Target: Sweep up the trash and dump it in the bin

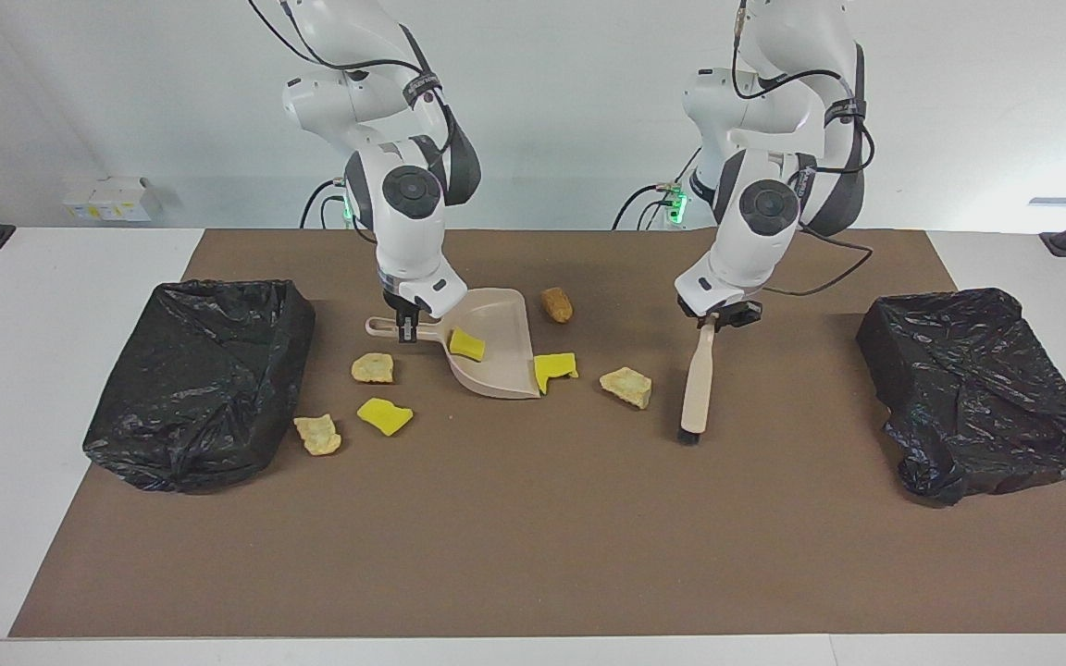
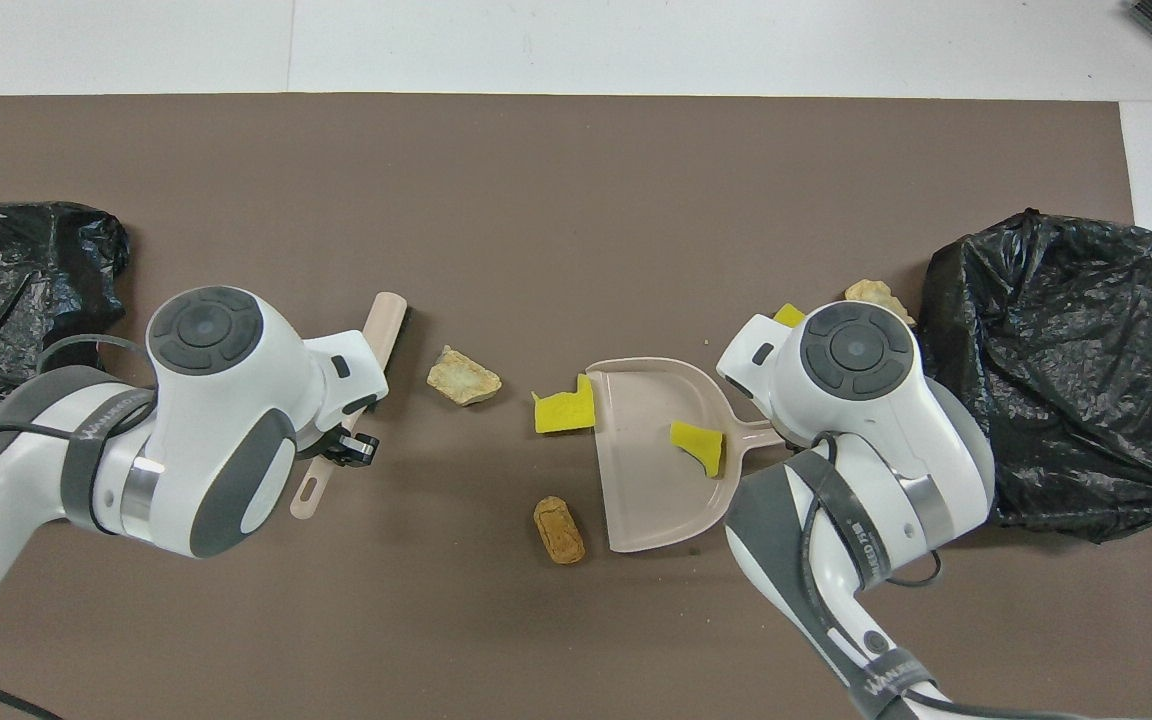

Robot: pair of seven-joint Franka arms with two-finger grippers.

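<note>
in the overhead view the right arm hides one scrap. seven scraps: one yellow sponge piece (image 1: 467, 344) lies in the dustpan (image 1: 496, 370), another (image 1: 554, 368) at its lip, tan chunks (image 1: 626, 386) around it. the right gripper (image 1: 406, 329) pinches the dustpan's handle; the left gripper (image 1: 714, 319) pinches the brush (image 1: 697, 388), bristles down beside the dustpan.

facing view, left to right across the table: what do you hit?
Bin bag → tan chunk → yellow scrap → dustpan with a sponge piece in it → yellow-green scrap → tan chunk → brush → second bin bag.
</note>
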